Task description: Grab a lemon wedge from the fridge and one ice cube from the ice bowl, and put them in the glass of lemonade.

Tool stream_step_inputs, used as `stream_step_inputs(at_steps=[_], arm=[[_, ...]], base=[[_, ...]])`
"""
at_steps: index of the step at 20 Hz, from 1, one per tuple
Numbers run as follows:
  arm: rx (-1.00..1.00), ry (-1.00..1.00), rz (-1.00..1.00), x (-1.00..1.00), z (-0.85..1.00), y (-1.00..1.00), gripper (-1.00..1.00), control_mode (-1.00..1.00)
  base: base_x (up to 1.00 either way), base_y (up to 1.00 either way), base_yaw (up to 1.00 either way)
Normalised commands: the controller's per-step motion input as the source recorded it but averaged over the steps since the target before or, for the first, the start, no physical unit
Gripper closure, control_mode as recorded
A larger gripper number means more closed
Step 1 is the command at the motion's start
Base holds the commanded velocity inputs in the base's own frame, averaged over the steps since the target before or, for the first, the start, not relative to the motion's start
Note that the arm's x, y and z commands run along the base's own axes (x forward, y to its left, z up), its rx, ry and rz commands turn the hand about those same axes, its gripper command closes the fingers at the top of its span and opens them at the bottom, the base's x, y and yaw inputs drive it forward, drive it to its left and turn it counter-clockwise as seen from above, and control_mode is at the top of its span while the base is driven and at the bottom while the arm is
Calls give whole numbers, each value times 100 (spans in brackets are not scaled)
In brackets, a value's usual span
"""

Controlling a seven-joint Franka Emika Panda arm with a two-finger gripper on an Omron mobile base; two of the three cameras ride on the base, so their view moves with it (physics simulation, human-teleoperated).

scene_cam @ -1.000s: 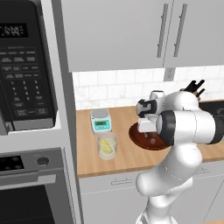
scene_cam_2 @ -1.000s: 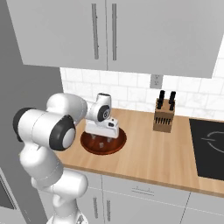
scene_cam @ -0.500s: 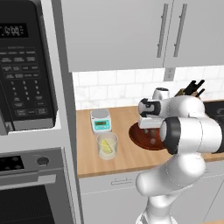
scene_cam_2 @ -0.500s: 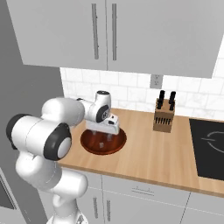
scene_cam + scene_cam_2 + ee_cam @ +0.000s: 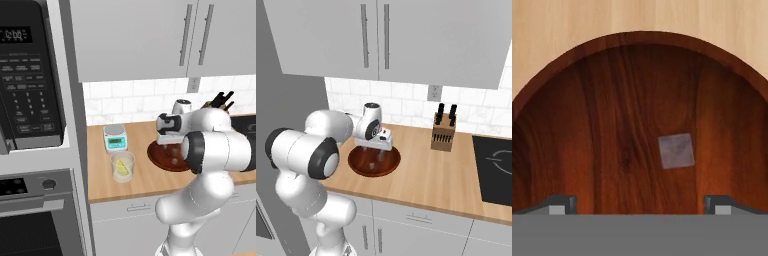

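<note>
Resting in the reddish-brown ice bowl (image 5: pixel 572 125): two pale grey ice cubes (image 5: pixel 676 151).

I see my gripper (image 5: pixel 169 148) poised with its jaws spread over the ice bowl (image 5: pixel 159 158) mid-counter. The glass of lemonade (image 5: pixel 122 167) (lemon wedge (image 5: pixel 120 167) inside) stands near the counter's (image 5: pixel 145 181) left end, just before the scale (image 5: pixel 115 138).
</note>
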Motion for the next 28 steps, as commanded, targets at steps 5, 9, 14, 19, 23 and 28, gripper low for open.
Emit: stream_step_inputs(at_steps=[5, 9, 14, 19, 23, 28], arm=[[0, 0, 0, 26, 0, -29, -100, -100], [0, 0, 0, 21, -11, -20, -100, -100], [0, 0, 0, 5, -52, 0, -100, -100], [0, 0, 0, -2, -20, 0, -100, -100], [0, 0, 0, -1, -16, -5, -100, -100], [0, 0, 0, -2, -37, 0, -100, -100]], base=[[0, 0, 0], [0, 0, 0], [0, 0, 0], [0, 0, 0], [0, 0, 0], [0, 0, 0]])
